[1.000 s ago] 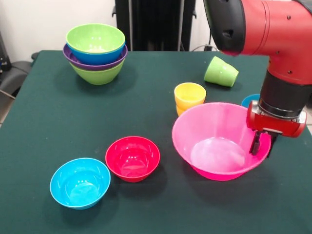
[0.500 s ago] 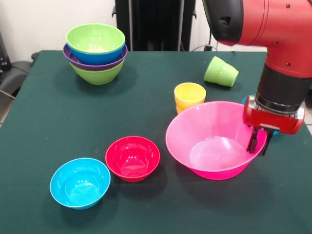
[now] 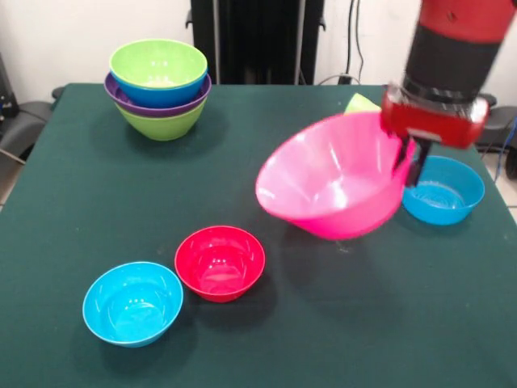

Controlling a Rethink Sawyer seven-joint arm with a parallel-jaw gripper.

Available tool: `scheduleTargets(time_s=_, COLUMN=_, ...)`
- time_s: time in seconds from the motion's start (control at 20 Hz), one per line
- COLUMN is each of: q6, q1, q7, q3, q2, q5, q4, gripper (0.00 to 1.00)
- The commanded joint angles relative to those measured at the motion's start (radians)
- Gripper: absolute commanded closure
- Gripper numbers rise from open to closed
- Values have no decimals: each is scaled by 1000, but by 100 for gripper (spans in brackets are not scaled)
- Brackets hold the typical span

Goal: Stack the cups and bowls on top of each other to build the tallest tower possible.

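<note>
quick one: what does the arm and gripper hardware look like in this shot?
The arm has a red shell at the top edge above a black cylindrical wrist section. Below sits a red block-shaped housing, with the gripper as short black fingers underneath. No cables or markings are visible.

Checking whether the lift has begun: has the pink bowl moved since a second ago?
Yes. The pink bowl, gripped at its rim, has risen off the table, tilting.

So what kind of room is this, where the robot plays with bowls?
Probably a robot lab or test room. A red robot arm works over a table covered in dark green cloth, its pincer lifting a pink bowl, with black equipment behind.
</note>
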Motion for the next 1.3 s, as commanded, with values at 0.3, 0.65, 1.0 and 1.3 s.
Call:
scheduleTargets(time_s=0.3, q6=84, q1=-81, q7=-81, q3=131, q2=-227, q5=1, q4=254, gripper=100)
scheduleTargets(time_s=0.65, q6=39, q1=-122, q7=-92, q3=158, q2=-260, q5=-10, q4=325, gripper=100)
scheduleTargets(time_s=1.0, q6=25, q1=-150, q7=-91, q3=178, q2=-253, q5=-32, q4=326, gripper=100)
scheduleTargets(time_s=1.3, q6=-1, q1=-188, q7=-102, q3=209, q2=-275, q5=-32, q4=391, gripper=100)
